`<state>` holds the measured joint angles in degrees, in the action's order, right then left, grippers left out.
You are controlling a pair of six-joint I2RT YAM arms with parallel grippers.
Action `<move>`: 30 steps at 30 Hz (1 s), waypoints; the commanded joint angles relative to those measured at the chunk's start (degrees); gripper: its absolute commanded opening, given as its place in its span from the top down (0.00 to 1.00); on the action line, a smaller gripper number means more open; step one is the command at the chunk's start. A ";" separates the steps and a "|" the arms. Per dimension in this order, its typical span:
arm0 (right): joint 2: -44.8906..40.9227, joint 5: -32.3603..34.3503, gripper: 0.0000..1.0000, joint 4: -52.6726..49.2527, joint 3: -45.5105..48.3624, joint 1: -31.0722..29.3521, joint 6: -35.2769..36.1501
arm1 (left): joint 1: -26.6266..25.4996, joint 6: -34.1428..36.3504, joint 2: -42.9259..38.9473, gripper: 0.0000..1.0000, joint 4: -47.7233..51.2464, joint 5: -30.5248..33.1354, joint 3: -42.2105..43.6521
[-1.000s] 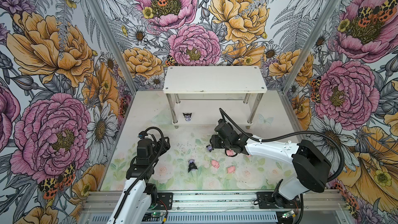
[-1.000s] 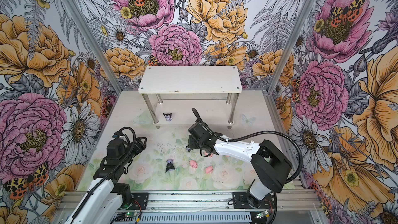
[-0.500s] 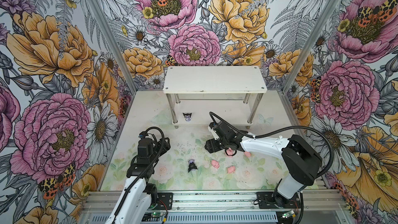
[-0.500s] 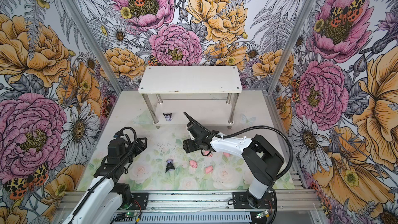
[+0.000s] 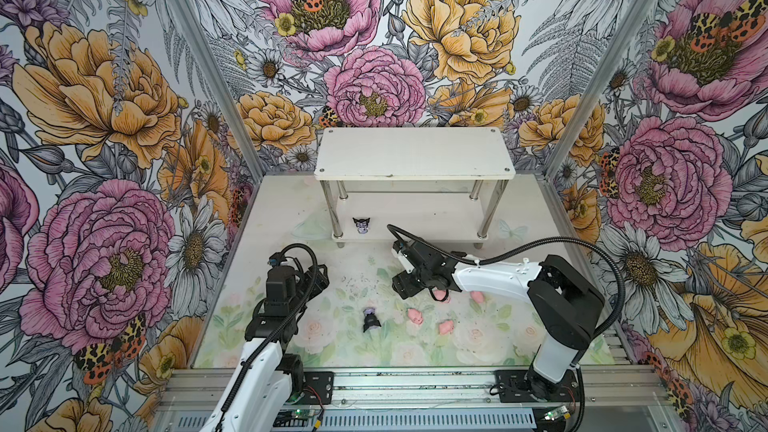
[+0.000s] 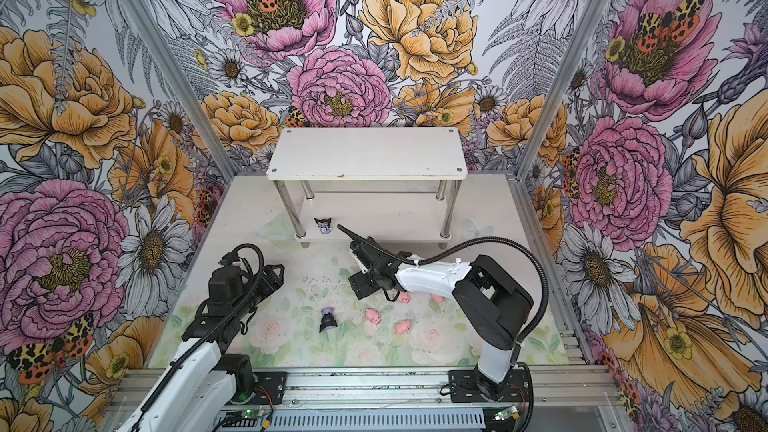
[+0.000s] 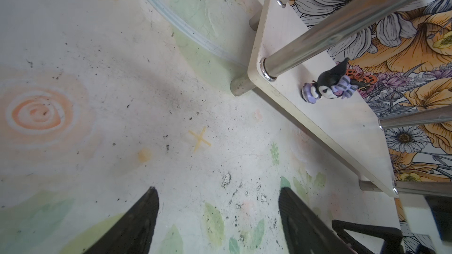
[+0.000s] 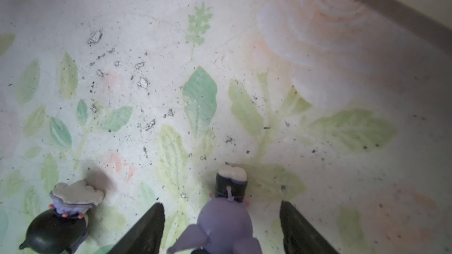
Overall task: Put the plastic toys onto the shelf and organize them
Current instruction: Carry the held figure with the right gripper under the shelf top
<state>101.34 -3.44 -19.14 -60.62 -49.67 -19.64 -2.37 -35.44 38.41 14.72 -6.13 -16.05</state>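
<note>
Now a figure lies between parted right jaws.

- The white two-tier shelf is set upright at the back of the surface.
- One black-and-lavender figure is stood upright on its lower tier, by the front left post.
- A second figure is found toppled on the surface; a third figure is seen lying near it.
- Two pink pigs are noted rightward, two further pigs behind them.

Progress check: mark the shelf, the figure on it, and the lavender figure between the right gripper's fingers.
shelf (image 5: 415, 153): a top view, top board
shelved figure (image 7: 330, 80): left wrist view, head
lavender figure (image 8: 225, 218): right wrist view, body
</note>
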 commanded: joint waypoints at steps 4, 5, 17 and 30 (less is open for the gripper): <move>1.67 3.17 0.33 -0.64 -1.41 -1.31 0.59 | 0.26 0.76 -0.59 0.21 -1.41 -0.81 -0.17; 1.75 3.36 0.36 -0.65 -1.43 -1.57 0.40 | 0.26 0.73 -0.60 0.21 -1.39 -0.82 -0.12; 1.43 9.87 0.60 -0.65 -1.70 -2.71 -3.45 | 0.27 0.80 -0.74 0.21 -1.36 -0.90 -0.06; -6.83 17.72 0.70 -1.52 -6.53 1.12 -11.62 | 0.28 0.83 -1.13 0.21 -1.44 -0.82 0.01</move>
<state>98.26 8.25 -21.87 -62.94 -50.11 -27.79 -2.37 -35.44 37.89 14.70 -6.13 -16.05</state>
